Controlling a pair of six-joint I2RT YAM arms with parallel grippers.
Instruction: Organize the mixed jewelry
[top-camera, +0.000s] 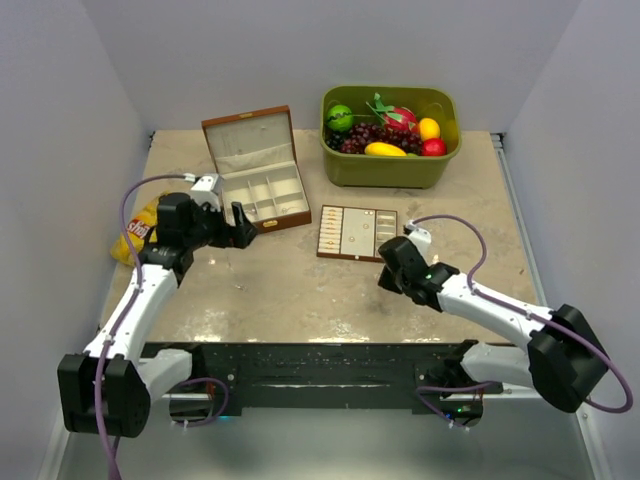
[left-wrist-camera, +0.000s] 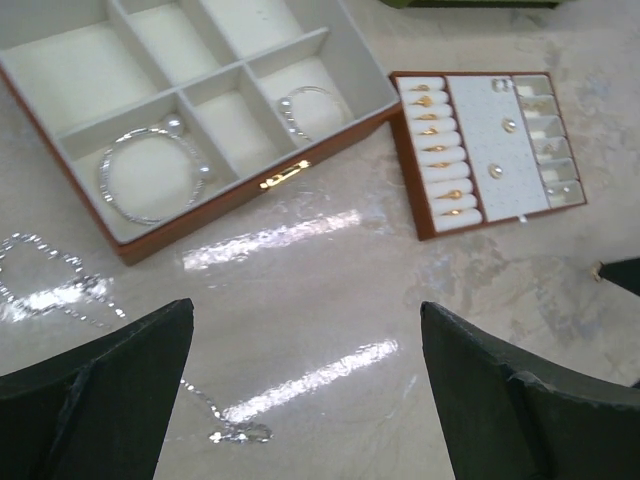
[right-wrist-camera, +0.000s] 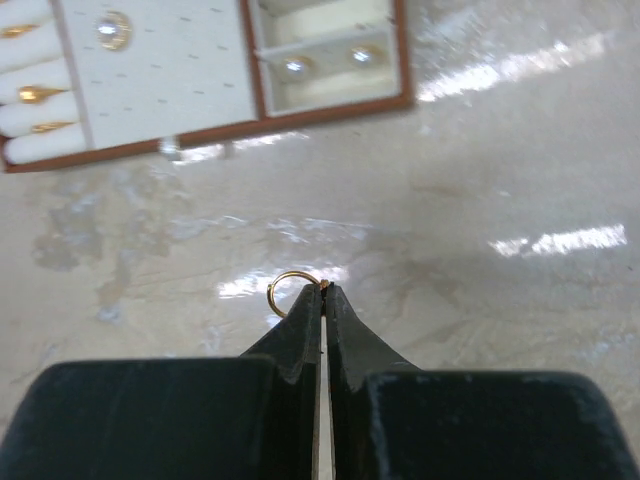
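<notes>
Quick status on the jewelry sort, ppl. My right pincer (right-wrist-camera: 322, 290) is squeezed tight, tips nipping the edge of a small gold ring (right-wrist-camera: 290, 292). It's low over the bench (top-camera: 280, 295), just off the near edge of the tray (right-wrist-camera: 200, 135) by its right corner. Can't tell if the ring is lifted or resting on the surface tbh. My left pincer (left-wrist-camera: 305, 315) is spread wide w/ nothing in it, hovering over the bench in front of the box (left-wrist-camera: 225, 205).

Done afaict:
- Two wire hoops are in the box: one hoop (left-wrist-camera: 150, 178) in the near-left compartment, the other hoop (left-wrist-camera: 310, 108) in the near-right one.
- The other compartments I can see look bare.
- The tray's ring rolls (left-wrist-camera: 435, 150) carry a column of gold rings, w/ a few pearl studs (left-wrist-camera: 495, 170) on the mid panel and small bits in the right-hand cells.

Left to do imo:
- This ring needs a slot, prob in the ring rolls.
- A fine chain (left-wrist-camera: 50, 285) lies loose on the bench, off the box's near-left corner.
- Another chain bit (left-wrist-camera: 232, 430) lies between my left fingers. Same piece or separate, can't tell.

So prob past halfway, not finished.
</notes>
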